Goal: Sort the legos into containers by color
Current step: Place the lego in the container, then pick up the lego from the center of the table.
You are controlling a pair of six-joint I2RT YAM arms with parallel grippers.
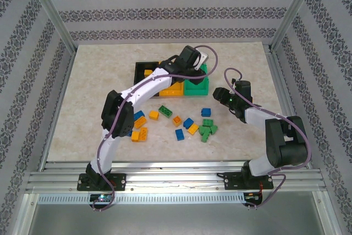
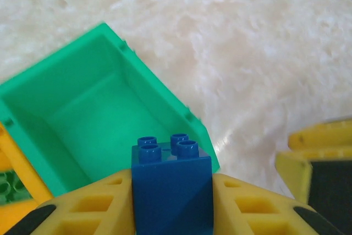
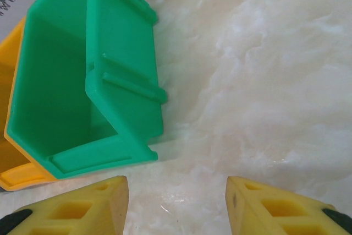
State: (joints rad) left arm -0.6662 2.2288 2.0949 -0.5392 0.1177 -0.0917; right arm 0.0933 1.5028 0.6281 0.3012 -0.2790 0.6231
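Note:
My left gripper (image 2: pixel 171 188) is opening to let go of a blue lego (image 2: pixel 170 174), studs up, still between its fingers over the near corner of the green container (image 2: pixel 93 108), whose inside looks bare. From above, the left gripper (image 1: pixel 193 63) hovers over the row of containers: black (image 1: pixel 142 65), orange (image 1: pixel 171 91), green (image 1: pixel 196 87). My right gripper (image 3: pixel 176 191) stands open over bare table just right of the green container (image 3: pixel 77 81), nothing between its fingers. Several loose blue, green and yellow-orange legos (image 1: pixel 177 120) lie on the table in front of the containers.
A yellow brick (image 1: pixel 148 73) lies in the black container. The right gripper's yellow fingers (image 2: pixel 319 158) show at the right edge of the left wrist view. A cluster of green bricks (image 1: pixel 207 130) lies near the right arm. Metal frame posts and patterned walls surround the table.

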